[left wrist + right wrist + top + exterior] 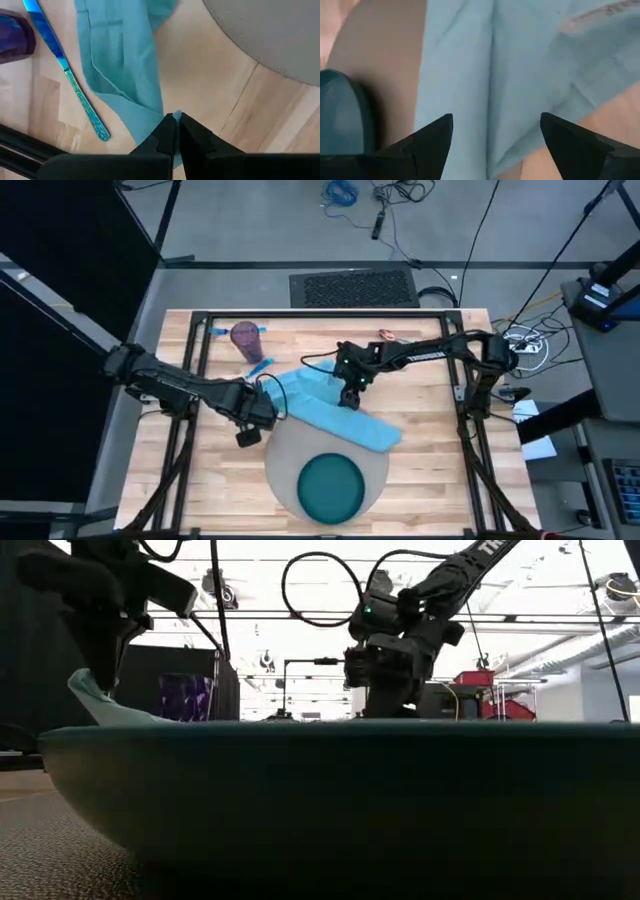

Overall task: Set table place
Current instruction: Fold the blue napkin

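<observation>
High view. The table (420, 460), pale butcher-block planks in a black frame, carries the table place (282, 452), a flat round grey placemat near the front centre, with a dark teal round plate (331, 486) seated on its near half. A light blue cloth napkin (335, 417) lies diagonally, its right end overlapping the mat's far edge. The left gripper (268, 408) sits at the napkin's left end; the right gripper (349, 398) hovers over its middle. A purple tumbler (245, 336) stands far left, with a blue utensil (259, 367) just near of it. In my judgement the arms are repositioning the napkin beside the plate.

Low view. The plate's rim (330, 740) fills the foreground, smooth and matte. At left, a corner of the napkin (95, 695) is lifted clear of the table, which suggests a pinch-and-drag hold.

Left wrist view. The left gripper (176, 125) has its fingers pressed together on a thin edge of the napkin (120, 65), a woven, creased fabric. The utensil (75, 87) has a glossy, speckled blue handle and lies apart from the cloth. The mat's edge (270, 35) shows fine-grained grey.

Right wrist view. The right gripper (495, 127) has its fingers spread wide above the folded napkin (520, 75), holding nothing; the plate's edge (340, 115) shows nearby.
</observation>
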Tool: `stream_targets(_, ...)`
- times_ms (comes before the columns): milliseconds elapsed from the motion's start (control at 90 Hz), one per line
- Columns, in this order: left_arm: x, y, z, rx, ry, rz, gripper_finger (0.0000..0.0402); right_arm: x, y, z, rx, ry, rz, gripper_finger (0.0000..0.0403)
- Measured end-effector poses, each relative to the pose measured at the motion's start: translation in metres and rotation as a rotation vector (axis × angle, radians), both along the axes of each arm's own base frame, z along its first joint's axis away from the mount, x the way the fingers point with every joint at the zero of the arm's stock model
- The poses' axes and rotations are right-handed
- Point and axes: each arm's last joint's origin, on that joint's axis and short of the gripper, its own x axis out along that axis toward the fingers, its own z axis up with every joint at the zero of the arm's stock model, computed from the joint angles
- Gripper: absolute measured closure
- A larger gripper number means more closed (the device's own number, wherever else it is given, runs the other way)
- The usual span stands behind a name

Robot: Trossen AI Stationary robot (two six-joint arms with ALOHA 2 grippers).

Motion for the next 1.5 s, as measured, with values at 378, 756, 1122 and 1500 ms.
stream_targets(378, 0.0, -0.001, 0.0, 0.017, -0.01, -0.007, 0.0402, 0.003, 0.012, -0.003, 0.019, 0.018, -0.004, 0.0117)
stream_targets(756, 0.0, -0.001, 0.0, 0.024, -0.012, -0.008, 0.0402, 0.007, 0.025, -0.002, 0.043, 0.004, 0.013, 0.0127)
stream_targets(1122, 0.0, -0.002, 0.0, 0.027, -0.014, -0.014, 0.0402, 0.009, 0.025, -0.002, -0.066, 0.002, -0.027, 0.0244)
stream_targets(1500, 0.0, -0.004, 0.0, 0.035, -0.018, -0.025, 0.0402, 0.013, 0.023, -0.022, -0.096, 0.048, -0.015, 0.0261)
